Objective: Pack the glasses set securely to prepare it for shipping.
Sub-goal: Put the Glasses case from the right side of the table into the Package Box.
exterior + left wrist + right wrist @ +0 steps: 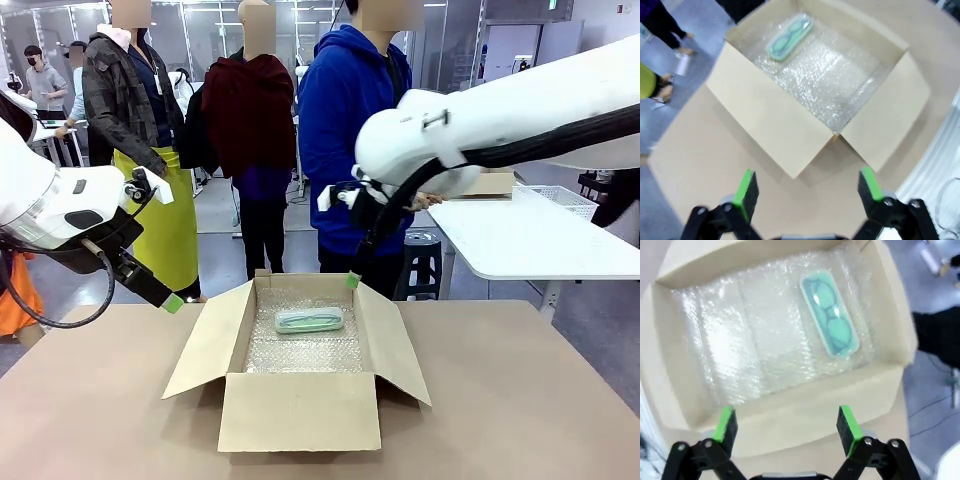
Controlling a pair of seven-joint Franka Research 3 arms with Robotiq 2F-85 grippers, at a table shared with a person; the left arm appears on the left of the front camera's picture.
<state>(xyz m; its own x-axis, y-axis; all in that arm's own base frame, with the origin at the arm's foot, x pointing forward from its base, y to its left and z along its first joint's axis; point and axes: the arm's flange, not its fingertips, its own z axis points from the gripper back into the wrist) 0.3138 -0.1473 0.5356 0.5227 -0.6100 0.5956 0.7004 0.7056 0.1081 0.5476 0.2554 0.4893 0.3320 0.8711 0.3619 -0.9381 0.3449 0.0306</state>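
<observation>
One case of the glasses set, pale mint green, lies flat on bubble wrap at the far end of an open cardboard box in the middle of the table. My left gripper hovers open off the box's left flap; its wrist view has the green case far ahead and the box's side flap closer, with the left gripper holding nothing. My right gripper hangs open above the box's right side wall. In its wrist view the right gripper stands over that side wall, the case beyond it.
All the box's flaps are folded outward. A person in a blue hoodie stands at the far side, close behind the box. A white table stands at the back right. The brown tabletop is bare around the box.
</observation>
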